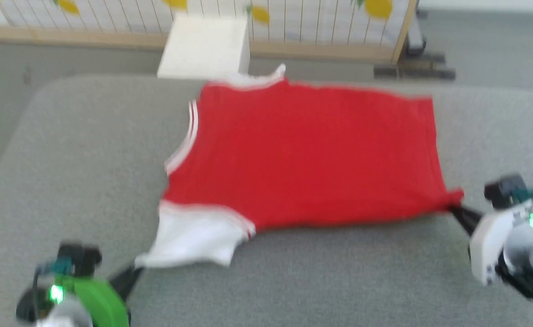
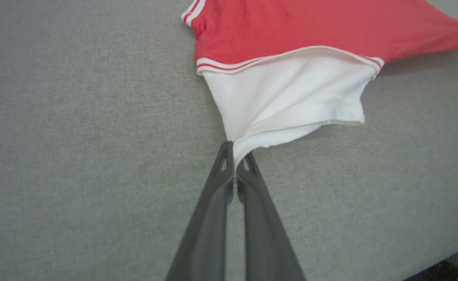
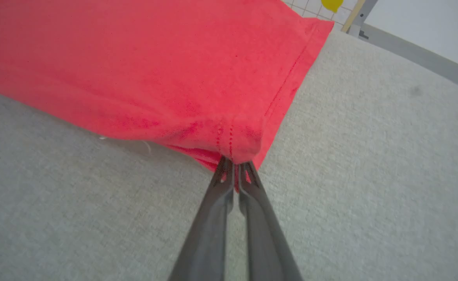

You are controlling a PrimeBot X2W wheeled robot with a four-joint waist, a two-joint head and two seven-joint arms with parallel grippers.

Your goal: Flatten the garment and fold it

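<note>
The garment (image 1: 302,154) lay spread on the grey, fabric-covered counter (image 1: 66,159), a red jersey-style shirt with its plain red side up. Its neck end pointed toward our left and its hem toward our right. Red-and-white striped trim (image 1: 192,122) edged the neck opening and the seam where the near sleeve (image 1: 193,236), white and short, met the body. A sliver of the far sleeve (image 1: 259,78) showed at the far edge.

Our left hand (image 2: 236,154) was clamped on the outer corner of the near sleeve, with the cloth drawn to a point between its two dark fingers. Our right hand (image 3: 235,166) was closed tight on the near hem corner (image 1: 452,197), pinching the bunched fabric right at the side seam. Between the two grips the near edge sat slightly raised and cast a thin shadow on the counter, while the rest of the shirt lay fairly flat.

Behind the left hand we saw a green wrist housing (image 1: 93,299), and behind the right a white one (image 1: 489,245). Past the counter's far edge stood a white block (image 1: 207,45), then a wood-framed screen (image 1: 330,27) printed with lemons, with grey floor (image 1: 484,41) beyond — all blurred in the head view.
</note>
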